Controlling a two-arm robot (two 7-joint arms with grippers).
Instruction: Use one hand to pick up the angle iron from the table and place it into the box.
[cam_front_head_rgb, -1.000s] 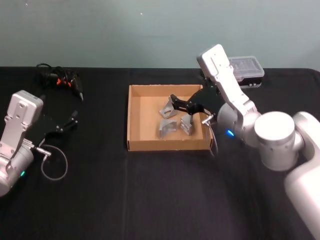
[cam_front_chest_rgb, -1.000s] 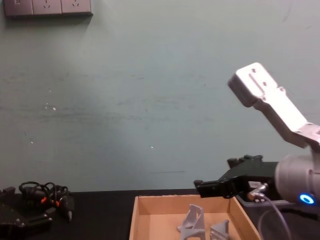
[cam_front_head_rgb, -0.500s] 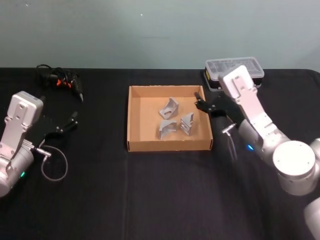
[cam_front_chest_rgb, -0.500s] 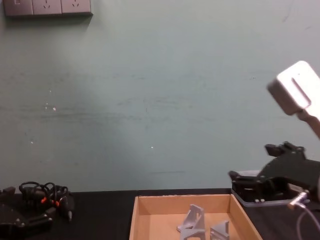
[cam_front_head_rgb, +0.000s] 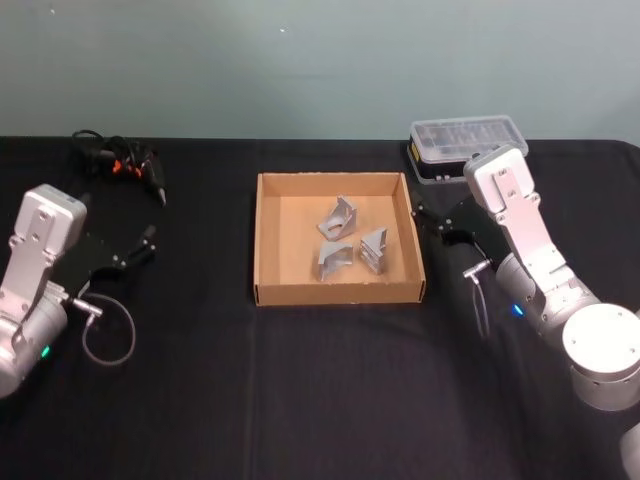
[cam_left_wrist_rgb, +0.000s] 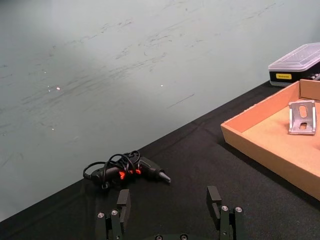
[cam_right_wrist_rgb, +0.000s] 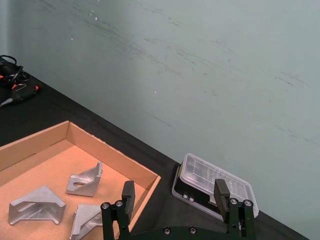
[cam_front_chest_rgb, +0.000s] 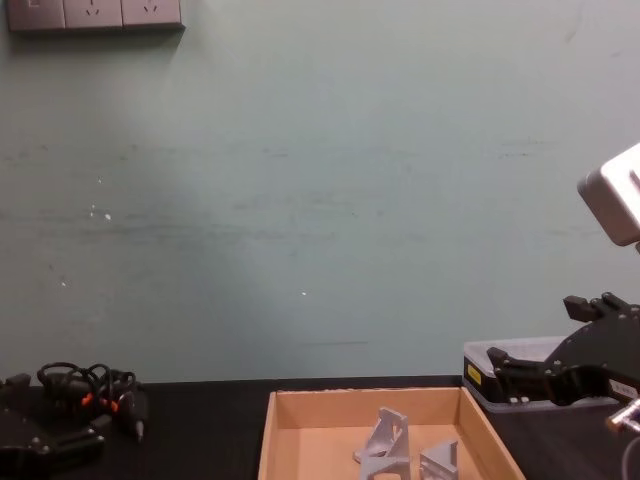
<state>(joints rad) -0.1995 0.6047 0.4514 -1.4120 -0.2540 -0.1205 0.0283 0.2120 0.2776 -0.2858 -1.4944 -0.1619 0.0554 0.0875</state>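
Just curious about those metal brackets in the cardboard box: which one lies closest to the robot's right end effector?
The angle iron nearest the box's right wall. The other two lie farther left, away from the open right end effector.

Both arms were built of silver-grey, boxy links with rounded corners, joined by large cylindrical joints; the right arm's nearest joint was a smooth pale-grey drum. Small indicator lights glowed on the links: blue on the right arm, green on the left. The right gripper (cam_front_head_rgb: 432, 222) and left gripper (cam_front_head_rgb: 140, 243) were matte black, mounted on black wrist blocks. The fingers (cam_right_wrist_rgb: 128, 197) were flat black bars fixed with small silver screws at their bases. A thin grey cable looped from the left wrist; a similar cable with a metal plug hung from the right.
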